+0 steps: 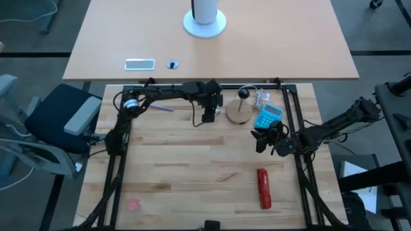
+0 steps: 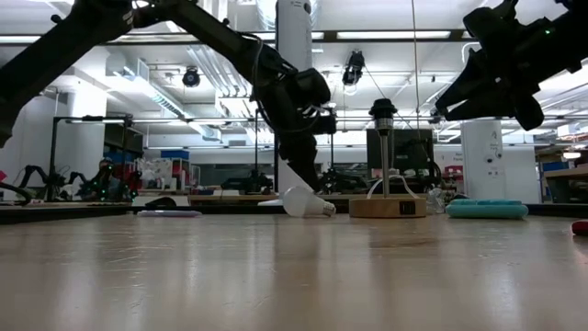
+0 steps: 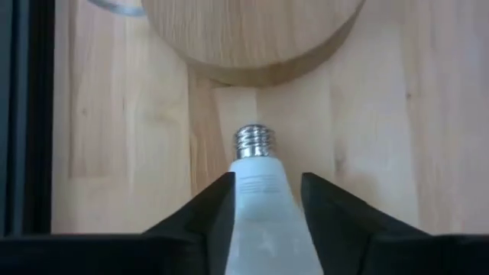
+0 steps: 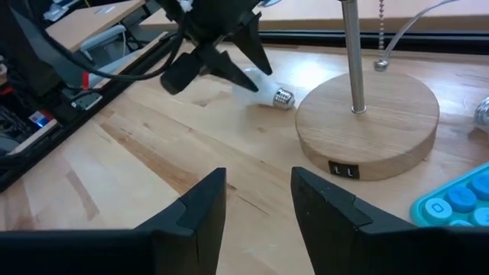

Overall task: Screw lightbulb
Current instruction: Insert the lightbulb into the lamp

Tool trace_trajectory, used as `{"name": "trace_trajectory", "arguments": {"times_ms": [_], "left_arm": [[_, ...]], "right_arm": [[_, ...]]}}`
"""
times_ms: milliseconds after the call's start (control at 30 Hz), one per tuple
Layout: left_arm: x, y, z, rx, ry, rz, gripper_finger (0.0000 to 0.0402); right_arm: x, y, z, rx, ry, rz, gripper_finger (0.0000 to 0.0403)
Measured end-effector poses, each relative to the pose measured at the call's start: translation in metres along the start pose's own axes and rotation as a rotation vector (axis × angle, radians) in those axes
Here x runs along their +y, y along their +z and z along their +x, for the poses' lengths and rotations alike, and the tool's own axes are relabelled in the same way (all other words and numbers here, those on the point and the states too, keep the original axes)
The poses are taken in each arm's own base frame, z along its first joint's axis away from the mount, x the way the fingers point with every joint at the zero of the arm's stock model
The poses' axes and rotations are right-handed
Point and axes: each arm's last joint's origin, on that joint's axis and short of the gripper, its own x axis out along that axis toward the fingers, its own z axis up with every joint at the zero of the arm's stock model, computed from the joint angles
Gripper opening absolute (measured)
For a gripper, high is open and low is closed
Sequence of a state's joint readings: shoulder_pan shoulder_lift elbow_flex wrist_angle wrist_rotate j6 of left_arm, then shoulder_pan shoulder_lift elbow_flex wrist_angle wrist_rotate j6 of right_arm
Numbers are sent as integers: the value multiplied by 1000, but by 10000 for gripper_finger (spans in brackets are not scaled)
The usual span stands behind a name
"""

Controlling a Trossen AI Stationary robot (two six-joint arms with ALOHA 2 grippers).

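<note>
Left wrist view, lightbulb point(image 3: 256, 191) between open jaws

Frosted lightbulb point(image 3: 260, 206), smooth wooden disc point(image 3: 252, 34)

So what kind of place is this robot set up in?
Most likely a robotics lab or workshop. The low view shows an open room with ceiling strip lights and more benches and equipment behind the wooden table. Two dark arms work there, and the left gripper straddles the lightbulb.
</note>
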State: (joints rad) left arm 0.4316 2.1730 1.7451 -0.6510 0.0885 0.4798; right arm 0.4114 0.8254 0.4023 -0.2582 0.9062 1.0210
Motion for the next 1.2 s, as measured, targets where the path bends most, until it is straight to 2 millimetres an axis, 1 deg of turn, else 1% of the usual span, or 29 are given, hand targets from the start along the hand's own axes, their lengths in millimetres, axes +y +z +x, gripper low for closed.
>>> {"name": "trace_trajectory", "arguments": {"times_ms": [100, 167, 300, 467, 633, 867, 933, 1033, 1100, 1200], "left_arm": [[0, -5, 11, 31, -14, -41, 169], [1, -9, 16, 69, 10, -53, 175], [1, -10, 16, 86, 29, -72, 175], [1, -16, 15, 131, 5, -153, 166], [-2, -23, 13, 207, -21, -225, 160], [-4, -25, 11, 235, -29, -263, 159], [-8, -29, 10, 279, -78, -277, 159], [-14, -38, 18, 307, -122, -264, 159], [-18, -46, 26, 314, -117, -265, 159], [-21, -53, 31, 323, -97, -272, 156]], "right_arm": [[0, 0, 0, 2, 1, 2, 139], [0, 0, 0, 4, 3, 2, 137], [0, 0, 0, 12, 7, 3, 140], [0, 0, 0, 13, 9, 4, 144], [0, 0, 0, 20, 13, 5, 137], [1, -1, 0, 23, 16, 4, 133], [1, -1, 0, 37, 24, 7, 136], [1, -1, 0, 44, 29, 8, 141], [1, -1, 0, 45, 29, 7, 144], [1, -1, 0, 44, 28, 2, 143]]}}
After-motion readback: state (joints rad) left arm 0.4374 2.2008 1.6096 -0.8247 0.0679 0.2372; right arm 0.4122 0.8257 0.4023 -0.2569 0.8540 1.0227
